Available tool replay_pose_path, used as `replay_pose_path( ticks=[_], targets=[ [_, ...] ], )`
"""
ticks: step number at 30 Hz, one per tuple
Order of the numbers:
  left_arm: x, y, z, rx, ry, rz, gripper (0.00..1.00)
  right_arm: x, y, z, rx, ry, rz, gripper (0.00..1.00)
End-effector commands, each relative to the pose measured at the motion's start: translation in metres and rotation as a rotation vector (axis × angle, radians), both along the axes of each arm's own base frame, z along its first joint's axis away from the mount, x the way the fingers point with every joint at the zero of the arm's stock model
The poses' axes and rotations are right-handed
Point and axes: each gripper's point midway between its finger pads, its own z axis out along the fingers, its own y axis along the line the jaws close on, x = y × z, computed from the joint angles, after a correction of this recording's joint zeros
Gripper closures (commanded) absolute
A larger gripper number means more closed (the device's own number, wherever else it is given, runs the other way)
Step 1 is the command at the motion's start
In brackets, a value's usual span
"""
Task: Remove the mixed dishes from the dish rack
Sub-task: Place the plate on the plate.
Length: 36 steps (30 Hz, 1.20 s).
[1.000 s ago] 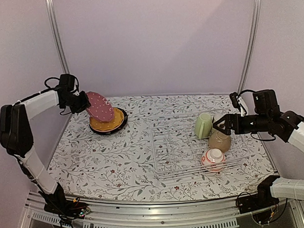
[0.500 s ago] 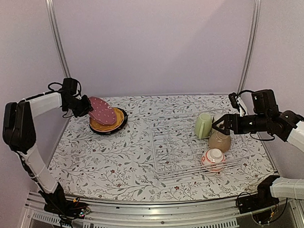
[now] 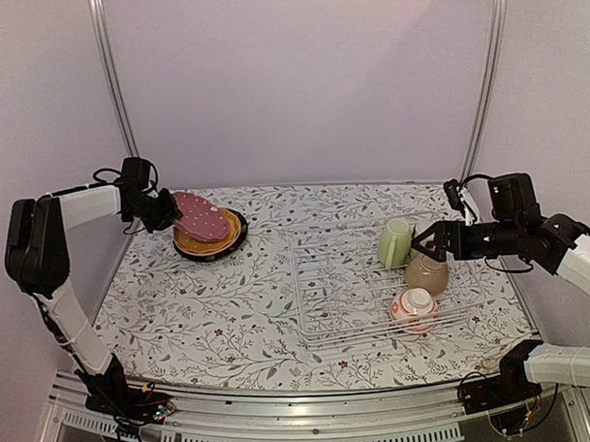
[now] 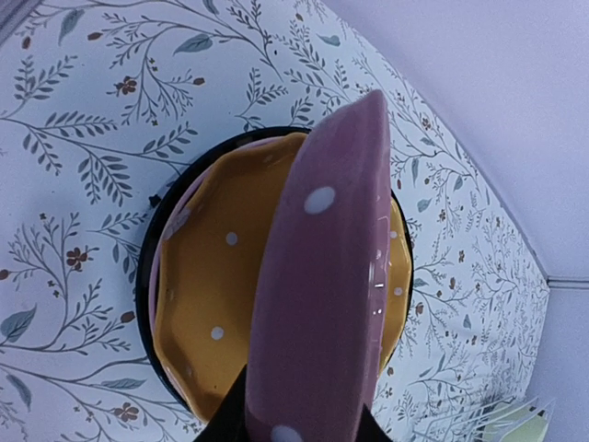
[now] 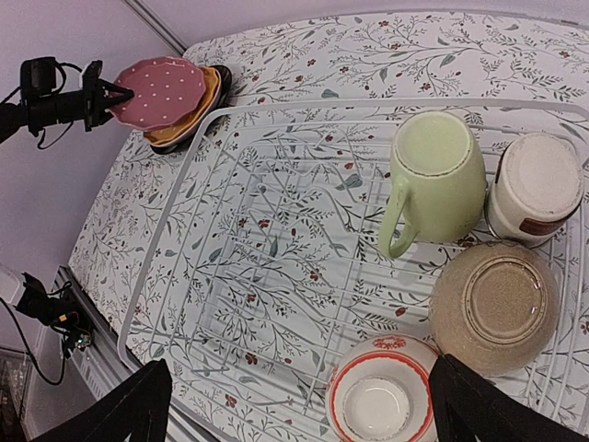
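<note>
**A:** What could go wrong here? The right end effector (image 3: 424, 244) hangs wide open over the rack (image 3: 336, 287) by the right edge. The bowls (image 5: 492, 318) and cups (image 5: 440, 175) are crowded under it, so I'd guess a sloppy reach knocks a neighbour.

**B:** The far left corner worries me more. The left end effector (image 3: 169, 208) pinches the maroon plate (image 4: 322, 304) tilted over the orange plate (image 4: 216, 285). Let go early and it probably clatters or slides off.

**A:** Any labels?

**B:** None I can read.

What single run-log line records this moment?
left gripper shut on maroon dotted plate, tilted over orange plate | right gripper open above dish rack | in rack: pale green cup, small grey-white cup, tan bowl, white-and-red patterned bowl
</note>
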Motion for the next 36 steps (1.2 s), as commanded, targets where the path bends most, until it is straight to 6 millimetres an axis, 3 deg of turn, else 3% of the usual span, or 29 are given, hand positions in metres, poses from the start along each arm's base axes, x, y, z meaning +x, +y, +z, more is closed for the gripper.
replay_pose_path(
  ticks=[1, 4, 12, 23, 27, 29, 33, 34, 36],
  targets=[
    [0.001, 0.015, -0.015, -0.005, 0.018, 0.053, 0.75, 0.003, 0.002, 0.009, 0.02, -0.021, 0.004, 0.01],
    [-0.002, 0.021, -0.021, -0.011, 0.036, 0.069, 0.73, 0.003, 0.001, 0.009, 0.019, -0.024, 0.002, 0.01],
    [-0.007, 0.027, -0.029, 0.02, 0.073, 0.076, 0.55, 0.003, 0.002, 0.01, 0.022, -0.025, 0.002, 0.01],
    [-0.005, 0.022, -0.043, 0.01, 0.111, 0.052, 0.51, 0.002, 0.001, 0.011, 0.023, -0.028, -0.001, 0.01],
    [-0.003, 0.016, -0.04, 0.028, 0.111, 0.015, 0.4, 0.002, 0.002, 0.011, 0.021, -0.026, 0.002, 0.01],
    [-0.004, 0.01, -0.036, 0.057, 0.109, -0.007, 0.29, 0.002, 0.002, 0.01, 0.019, -0.022, 0.004, 0.01],
    [-0.006, 0.0, -0.022, 0.125, 0.097, -0.055, 0.23, 0.0, 0.002, 0.009, 0.008, 0.002, 0.013, 0.01],
    [-0.006, -0.002, -0.017, 0.143, 0.087, -0.065, 0.15, 0.0, 0.002, 0.011, 0.006, 0.002, 0.012, 0.01],
    [-0.006, -0.004, -0.009, 0.171, 0.08, -0.08, 0.08, -0.002, -0.001, 0.011, -0.012, 0.02, 0.008, 0.01]
  ],
)
